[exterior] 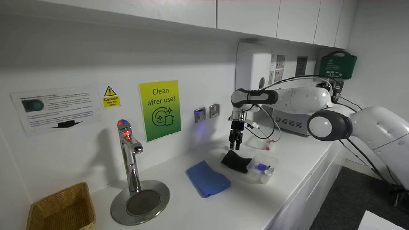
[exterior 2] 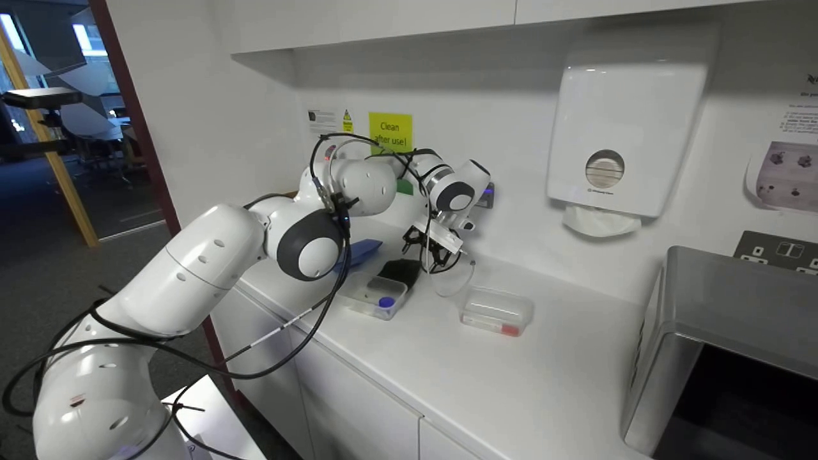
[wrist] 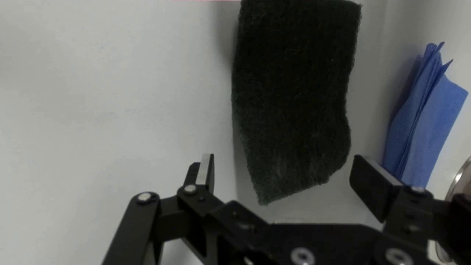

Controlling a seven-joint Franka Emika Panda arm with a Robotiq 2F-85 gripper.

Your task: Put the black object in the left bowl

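Observation:
The black object is a floppy dark piece lying on the counter, bent along its length. It also shows in an exterior view and fills the middle of the wrist view. One end meets the left bowl; I cannot tell whether they touch. The bowl is a translucent box with a blue lid inside, also in an exterior view; it is outside the wrist view. My gripper is open and empty above the black object's far end. In the wrist view its fingertips stand on either side of that end.
A folded blue cloth lies beside the black object, also in the wrist view. Another clear box with a red-capped item stands nearby. A tap, wicker basket and microwave are farther off. The wall is close behind.

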